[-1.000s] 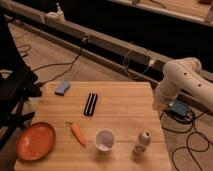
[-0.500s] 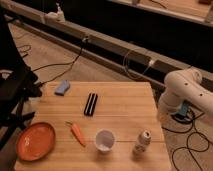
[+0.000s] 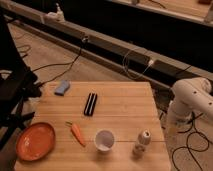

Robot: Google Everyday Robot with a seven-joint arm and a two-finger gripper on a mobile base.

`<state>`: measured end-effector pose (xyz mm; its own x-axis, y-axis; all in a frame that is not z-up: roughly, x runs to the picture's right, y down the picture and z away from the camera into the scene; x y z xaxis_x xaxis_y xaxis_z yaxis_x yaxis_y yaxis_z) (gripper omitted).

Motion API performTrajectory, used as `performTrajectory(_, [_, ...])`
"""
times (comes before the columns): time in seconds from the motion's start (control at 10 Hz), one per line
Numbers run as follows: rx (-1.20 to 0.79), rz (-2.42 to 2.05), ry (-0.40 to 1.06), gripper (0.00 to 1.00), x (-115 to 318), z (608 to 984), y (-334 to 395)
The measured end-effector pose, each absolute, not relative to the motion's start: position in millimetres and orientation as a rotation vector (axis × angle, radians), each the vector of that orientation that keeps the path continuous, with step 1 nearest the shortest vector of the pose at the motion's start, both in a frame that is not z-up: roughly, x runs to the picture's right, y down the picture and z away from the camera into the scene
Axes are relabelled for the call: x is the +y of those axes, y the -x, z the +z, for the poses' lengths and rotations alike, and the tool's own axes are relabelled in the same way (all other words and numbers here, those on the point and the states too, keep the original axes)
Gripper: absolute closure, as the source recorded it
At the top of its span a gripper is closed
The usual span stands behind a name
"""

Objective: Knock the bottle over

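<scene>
Gripper [image 3: 172, 125], its opening you cannot tell, beside the worktop's [image 3: 125, 100] right edge: your sweep at the bottle [image 3: 143, 141] may topple the nearby cup [image 3: 104, 140].

The white arm [image 3: 192, 95] bends beyond the right edge of the desk [image 3: 122, 107], forearm angled downward, with the gripper [image 3: 173, 124] low beside that edge, toward the front-right corner.
</scene>
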<state>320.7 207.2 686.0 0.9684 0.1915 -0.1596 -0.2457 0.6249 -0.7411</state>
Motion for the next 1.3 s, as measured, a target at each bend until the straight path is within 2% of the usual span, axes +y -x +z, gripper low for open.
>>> performTrajectory(0.5, [0.070, 0.249, 0.859, 1.00, 207.3, 686.1, -320.8])
performTrajectory(1.3, [0.013, 0.263, 1.014, 1.00, 286.7, 666.2, -310.9])
